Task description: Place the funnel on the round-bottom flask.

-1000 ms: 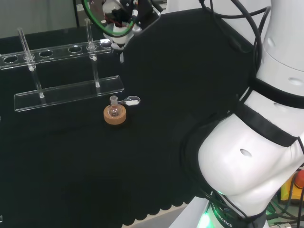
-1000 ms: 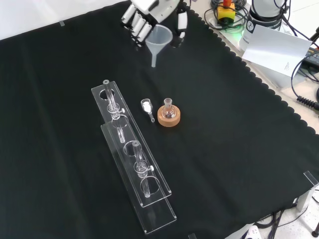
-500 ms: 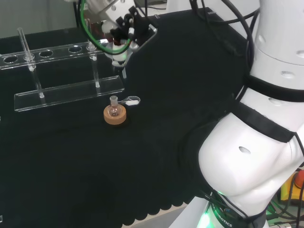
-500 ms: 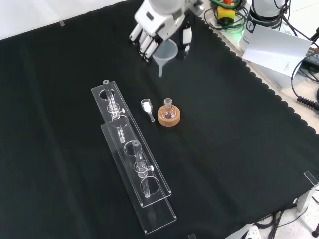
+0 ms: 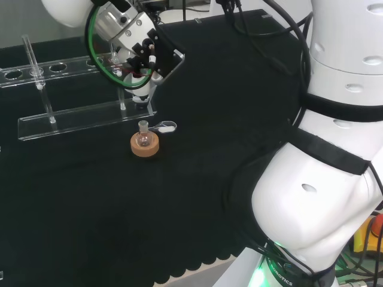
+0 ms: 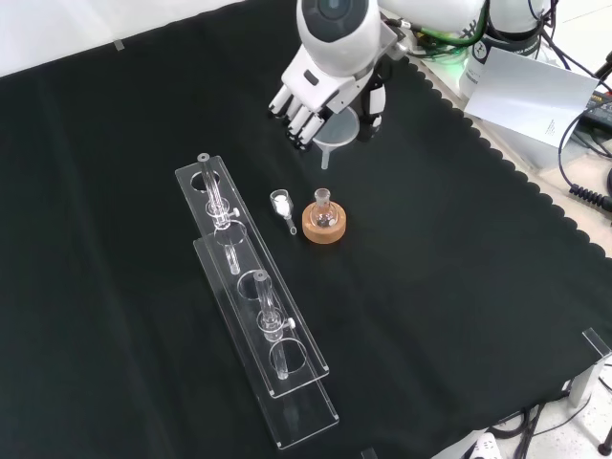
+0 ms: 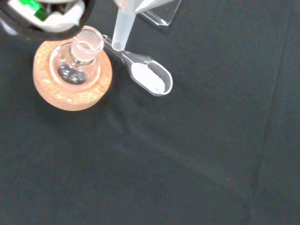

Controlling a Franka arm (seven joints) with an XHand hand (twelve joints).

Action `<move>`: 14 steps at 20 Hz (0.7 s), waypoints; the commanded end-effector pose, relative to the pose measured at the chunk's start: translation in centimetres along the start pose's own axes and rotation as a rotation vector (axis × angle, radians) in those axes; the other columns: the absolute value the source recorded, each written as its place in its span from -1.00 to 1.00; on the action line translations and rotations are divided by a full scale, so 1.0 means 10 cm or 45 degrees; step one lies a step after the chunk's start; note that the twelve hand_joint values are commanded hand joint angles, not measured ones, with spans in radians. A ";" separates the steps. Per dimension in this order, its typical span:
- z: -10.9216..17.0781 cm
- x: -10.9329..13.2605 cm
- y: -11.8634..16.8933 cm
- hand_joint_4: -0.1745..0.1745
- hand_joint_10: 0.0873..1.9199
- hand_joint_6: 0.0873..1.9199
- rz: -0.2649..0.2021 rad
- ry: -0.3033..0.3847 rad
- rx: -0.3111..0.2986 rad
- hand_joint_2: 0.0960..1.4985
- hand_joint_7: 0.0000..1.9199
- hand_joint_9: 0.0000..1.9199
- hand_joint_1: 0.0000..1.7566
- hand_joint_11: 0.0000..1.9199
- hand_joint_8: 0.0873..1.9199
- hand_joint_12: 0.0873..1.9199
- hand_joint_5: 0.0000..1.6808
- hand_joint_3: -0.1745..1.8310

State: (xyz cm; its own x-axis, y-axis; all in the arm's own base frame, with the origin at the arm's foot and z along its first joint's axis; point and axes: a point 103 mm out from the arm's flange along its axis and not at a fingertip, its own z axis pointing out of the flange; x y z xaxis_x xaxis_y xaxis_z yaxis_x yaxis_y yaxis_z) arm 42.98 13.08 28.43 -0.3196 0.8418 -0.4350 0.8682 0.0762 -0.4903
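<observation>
A small clear round-bottom flask stands upright on a cork ring mid-cloth, its neck open. The hand hangs above and beyond it in the front view, fingers curled round a clear plastic funnel whose stem points down. In the head view the hand is just above and behind the flask, with the funnel under it. Through the wrist camera the funnel stem ends beside the flask's mouth, a little off it and still above it.
A clear spoon with white powder lies right beside the cork ring. A long clear test-tube rack with thin tubes stands to the left in the front view. White paper and cables lie beyond the cloth's scalloped edge.
The hand has carried the funnel down and toward the flask; the stem's tip now hangs close over the flask's neck. Flask, spoon and rack have not moved.
</observation>
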 end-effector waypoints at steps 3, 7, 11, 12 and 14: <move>-0.03 0.10 -0.03 -0.16 -0.33 -0.15 -0.005 0.007 -0.011 -0.23 -0.51 -0.12 0.02 -0.65 -0.23 0.36 -0.34 -0.18; -0.02 0.10 -0.01 -0.16 -0.33 -0.15 -0.008 0.031 -0.017 -0.23 -0.51 -0.12 0.01 -0.65 -0.23 0.36 -0.34 -0.18; 0.03 0.08 0.03 -0.17 -0.33 -0.15 -0.017 0.042 -0.019 -0.23 -0.51 -0.12 0.01 -0.65 -0.23 0.36 -0.34 -0.18; 0.04 0.07 0.05 -0.17 -0.33 -0.15 -0.017 0.044 -0.023 -0.23 -0.51 -0.12 0.01 -0.65 -0.23 0.36 -0.34 -0.18; 0.05 0.07 0.08 -0.17 -0.33 -0.15 -0.019 0.046 -0.030 -0.23 -0.51 -0.12 0.01 -0.64 -0.23 0.36 -0.34 -0.18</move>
State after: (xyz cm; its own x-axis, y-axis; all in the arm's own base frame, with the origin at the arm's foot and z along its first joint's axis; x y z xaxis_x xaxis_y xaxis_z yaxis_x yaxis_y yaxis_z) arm 42.94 13.76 27.79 -0.3175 0.8573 -0.4054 0.8719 0.0959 -0.4801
